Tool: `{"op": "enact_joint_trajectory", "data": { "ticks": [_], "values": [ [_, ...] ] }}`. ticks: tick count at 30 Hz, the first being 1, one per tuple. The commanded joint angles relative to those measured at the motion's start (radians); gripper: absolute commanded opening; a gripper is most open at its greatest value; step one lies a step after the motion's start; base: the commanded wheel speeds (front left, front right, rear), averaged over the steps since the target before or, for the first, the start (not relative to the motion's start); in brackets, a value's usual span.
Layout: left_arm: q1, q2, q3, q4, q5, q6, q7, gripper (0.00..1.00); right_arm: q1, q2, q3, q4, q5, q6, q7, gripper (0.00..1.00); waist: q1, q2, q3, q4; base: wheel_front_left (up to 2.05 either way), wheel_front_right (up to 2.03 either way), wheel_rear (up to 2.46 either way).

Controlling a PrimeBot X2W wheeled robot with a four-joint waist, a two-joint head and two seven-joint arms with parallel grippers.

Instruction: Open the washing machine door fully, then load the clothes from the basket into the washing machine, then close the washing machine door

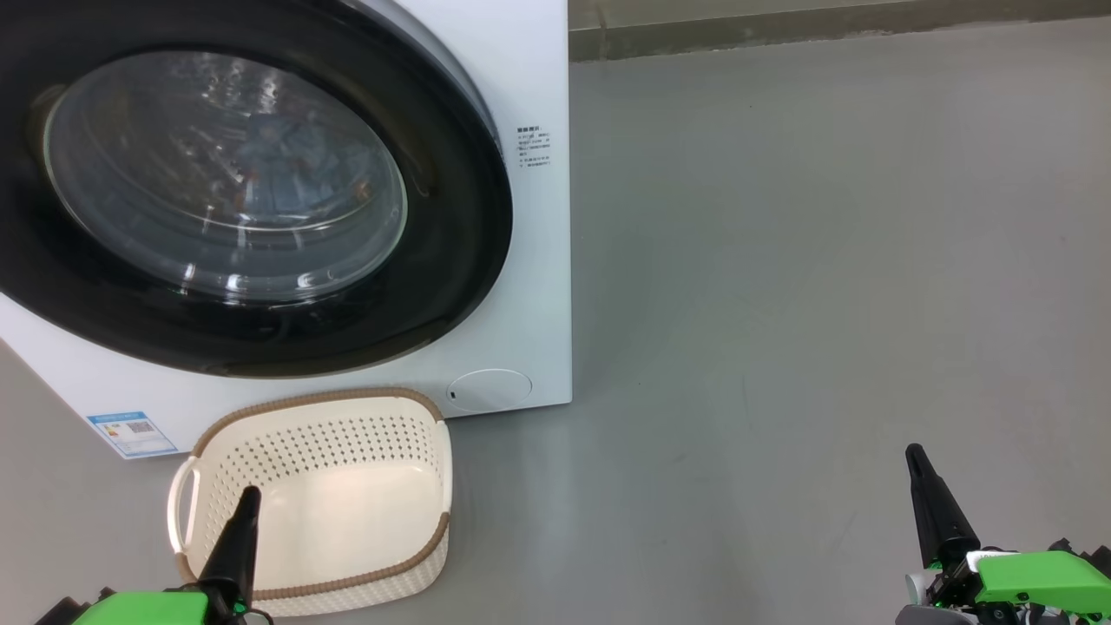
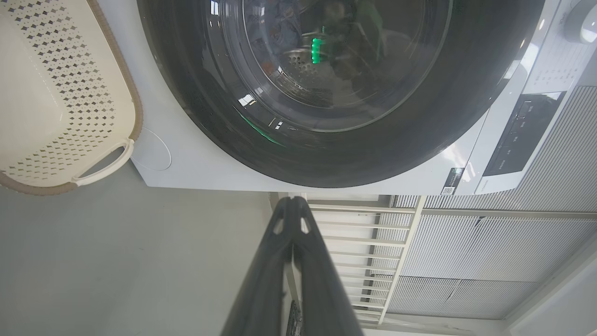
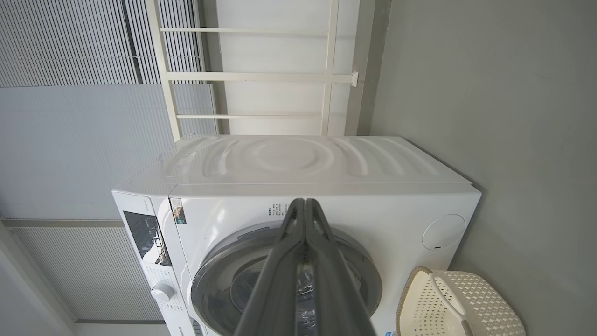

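At ten o'clock the door [image 1: 451, 286] looks shut, clothes [image 1: 286, 152] inside, basket [image 1: 347, 434] empty; left tool [image 1: 248, 499] and right tool [image 1: 915, 456] pinched together, empty; I'd just retreat.

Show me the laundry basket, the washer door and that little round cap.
basket [image 1: 347, 443]: head view, on its perforated back wall.
door [image 1: 460, 260]: head view, on the black rim's right side.
round cap [image 1: 490, 391]: head view, on its middle.

— What sort of place are you in?
— You're in a plain laundry corner: a white washing machine [image 1: 538, 260] on a bare grey floor [image 1: 825, 260], a basket [image 1: 347, 434] before it, ribbed wall panels [image 3: 70, 46] and a white railing [image 3: 256, 77] behind.
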Motion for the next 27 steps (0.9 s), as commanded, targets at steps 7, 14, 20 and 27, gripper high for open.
{"op": "enact_joint_trajectory", "data": {
  "ticks": [7, 14, 20, 27],
  "values": [
    [-0.041, 0.012, 0.036, -0.019, 0.005, -0.003, 0.005, 0.00, -0.041, -0.012, 0.026, -0.025, 0.004, -0.001, 0.008, 0.00, 0.0000, 0.0000, 0.000, 0.000, 0.00, 0.00, 0.00],
    [-0.041, 0.011, 0.037, -0.019, 0.006, -0.003, 0.007, 0.00, -0.041, -0.012, 0.026, -0.025, 0.004, -0.001, 0.008, 0.00, 0.0000, 0.0000, 0.000, 0.000, 0.00, 0.00, 0.00],
    [-0.041, 0.011, 0.038, -0.019, 0.007, -0.003, 0.007, 0.00, -0.041, -0.012, 0.026, -0.025, 0.004, -0.001, 0.008, 0.00, 0.0000, 0.0000, 0.000, 0.000, 0.00, 0.00, 0.00],
    [-0.041, 0.010, 0.039, -0.019, 0.008, -0.003, 0.008, 0.00, -0.041, -0.012, 0.026, -0.025, 0.004, -0.001, 0.008, 0.00, 0.0000, 0.0000, 0.000, 0.000, 0.00, 0.00, 0.00]
  ]
}}
